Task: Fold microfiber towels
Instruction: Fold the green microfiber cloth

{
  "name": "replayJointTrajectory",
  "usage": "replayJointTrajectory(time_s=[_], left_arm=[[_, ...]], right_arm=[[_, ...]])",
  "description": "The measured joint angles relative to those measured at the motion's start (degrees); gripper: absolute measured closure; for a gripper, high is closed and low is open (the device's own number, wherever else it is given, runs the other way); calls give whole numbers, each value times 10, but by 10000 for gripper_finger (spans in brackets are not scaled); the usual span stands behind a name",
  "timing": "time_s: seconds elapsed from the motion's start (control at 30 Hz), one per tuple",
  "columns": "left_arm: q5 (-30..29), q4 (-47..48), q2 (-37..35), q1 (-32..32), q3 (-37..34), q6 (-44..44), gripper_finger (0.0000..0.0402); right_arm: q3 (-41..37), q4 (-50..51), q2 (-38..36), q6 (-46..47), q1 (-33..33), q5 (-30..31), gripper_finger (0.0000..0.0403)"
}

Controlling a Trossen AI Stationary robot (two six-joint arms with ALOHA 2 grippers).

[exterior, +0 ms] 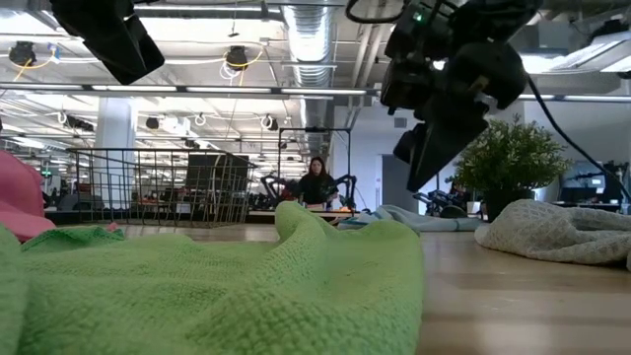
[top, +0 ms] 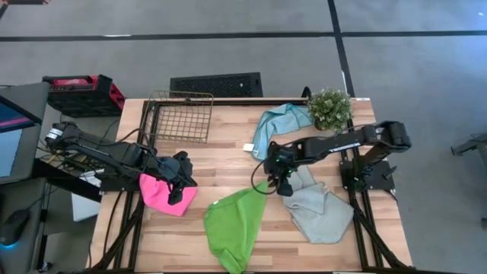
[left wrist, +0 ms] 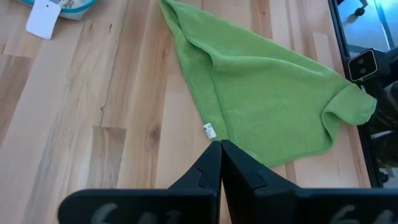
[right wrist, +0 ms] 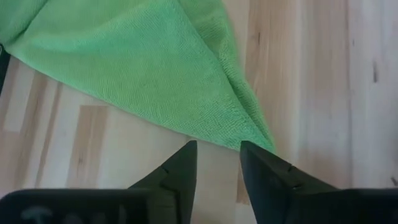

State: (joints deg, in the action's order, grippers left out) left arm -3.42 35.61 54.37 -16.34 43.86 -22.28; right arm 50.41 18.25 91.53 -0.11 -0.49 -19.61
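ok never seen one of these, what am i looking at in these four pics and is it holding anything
It is a two-armed robot at a wooden table, there to fold towels. One picture looks straight down, one sits at table level, and two come from cameras on the wrists.

On the table lie a green towel, a pink towel, a grey towel and a teal-blue towel, with a wire basket and a small potted plant.

The left gripper is shut and empty, over the pink towel. The right gripper is open just above the green towel's corner, holding nothing.
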Motion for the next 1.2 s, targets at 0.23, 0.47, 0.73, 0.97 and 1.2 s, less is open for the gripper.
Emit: replayJointTrajectory(time_s=[0.23,0.47,0.73,0.97,1.2], left_arm=[[-4,1,0,0,0,0,401],[-4,0,0,0,0,-9,401],[-4,0,0,0,0,-25,401],[-4,-1,0,0,0,-24,401],[-4,-1,0,0,0,-24,401]], right_arm=[[0,1,7,-50,-6,7,274],[0,-3,18,-96,-21,18,274],[0,-39,67,-135,-30,0,274],[0,-36,72,-136,-28,65,274],[0,-32,72,-135,-34,40,274]])
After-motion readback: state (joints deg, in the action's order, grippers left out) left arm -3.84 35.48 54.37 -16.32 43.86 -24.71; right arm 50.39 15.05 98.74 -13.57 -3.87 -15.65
